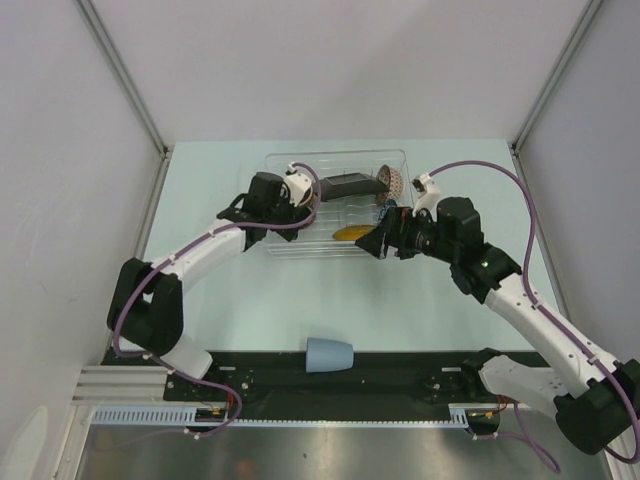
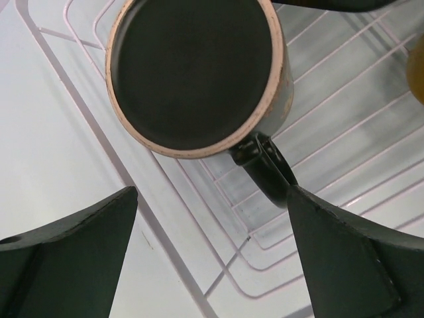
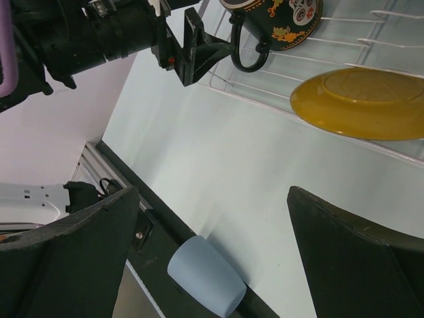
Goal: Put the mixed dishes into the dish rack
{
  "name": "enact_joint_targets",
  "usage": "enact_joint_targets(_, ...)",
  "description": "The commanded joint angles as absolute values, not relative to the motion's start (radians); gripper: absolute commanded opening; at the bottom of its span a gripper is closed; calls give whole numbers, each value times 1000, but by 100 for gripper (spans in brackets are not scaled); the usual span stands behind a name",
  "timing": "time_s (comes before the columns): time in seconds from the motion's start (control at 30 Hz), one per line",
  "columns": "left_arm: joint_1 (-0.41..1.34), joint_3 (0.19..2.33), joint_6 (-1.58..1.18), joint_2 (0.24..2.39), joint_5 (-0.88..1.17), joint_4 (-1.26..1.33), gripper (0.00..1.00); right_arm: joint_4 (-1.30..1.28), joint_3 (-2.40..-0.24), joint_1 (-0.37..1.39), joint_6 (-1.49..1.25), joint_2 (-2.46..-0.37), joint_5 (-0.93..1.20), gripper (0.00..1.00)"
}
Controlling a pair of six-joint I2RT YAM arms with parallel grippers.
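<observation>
The dish rack is a clear tray with a wire grid, at the table's far middle. In it stand the black square plate, the cream-pink patterned bowl and the yellow saucer. The dark mug rests on the grid with its base towards the left wrist camera; it also shows in the right wrist view. My left gripper is open just short of it, its right finger beside the handle. My right gripper is open and empty above the table. The light-blue cup lies on its side at the near edge. The blue bowl is only partly visible.
The yellow saucer leans at the rack's near side, close to my right gripper. My left gripper hangs over the rack's left end. A black strip runs along the table's near edge, touching the cup. Grey walls close in both sides.
</observation>
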State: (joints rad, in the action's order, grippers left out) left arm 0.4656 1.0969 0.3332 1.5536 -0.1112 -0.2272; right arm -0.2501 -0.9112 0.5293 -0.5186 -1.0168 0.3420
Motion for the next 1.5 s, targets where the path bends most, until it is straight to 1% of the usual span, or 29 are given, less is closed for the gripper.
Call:
enact_joint_targets(0.0,471,1126,267,1569,-160,-134,100,-236,-951,511,-511,-1002,368,100)
enact_joint_targets(0.13,472,1117,247,1583,-173,-114,100,-235,-953,499,-517,-1008,387,100)
enact_joint_targets(0.57,428,1006,359,1598,-238,-3,100,-230,-951,476,-526,-1005,411,100)
enact_joint_targets(0.87,367,1006,365,1574,-244,-8,100,-279,-951,500,-471,-1002,385,100)
enact_joint_targets(1.0,365,1025,335,1514,-212,-67,100,-363,-956,603,-400,-1015,273,100)
enact_joint_targets(1.03,365,1034,324,1500,-198,-86,100,-385,-965,670,-388,-1025,244,100)
enact_joint_targets(1.1,368,1064,284,1453,-152,-153,100,-464,-1011,771,-345,-1067,114,100)
enact_joint_targets(1.13,373,1075,272,1431,-140,-175,100,-492,-1029,890,-328,-1084,57,100)
enact_joint_targets(1.17,374,1095,258,1393,-130,-196,100,-521,-1051,949,-301,-1110,-69,100)
enact_joint_targets(1.23,376,1120,219,1350,-85,-268,100,-633,-1139,1078,-282,-1216,-206,100)
enact_joint_targets(1.27,376,1146,206,1330,-66,-296,100,-673,-1179,1182,-279,-1257,-316,100)
enact_joint_targets(1.3,377,1157,184,1280,-54,-351,99,-749,-1212,1234,-288,-1347,-363,100)
enact_joint_targets(1.37,374,1187,157,1227,-23,-429,100,-839,-1307,1348,-308,-1423,-461,100)
enact_joint_targets(1.47,371,1198,149,1119,-20,-506,100,-954,-1428,1446,-354,-1583,-549,100)
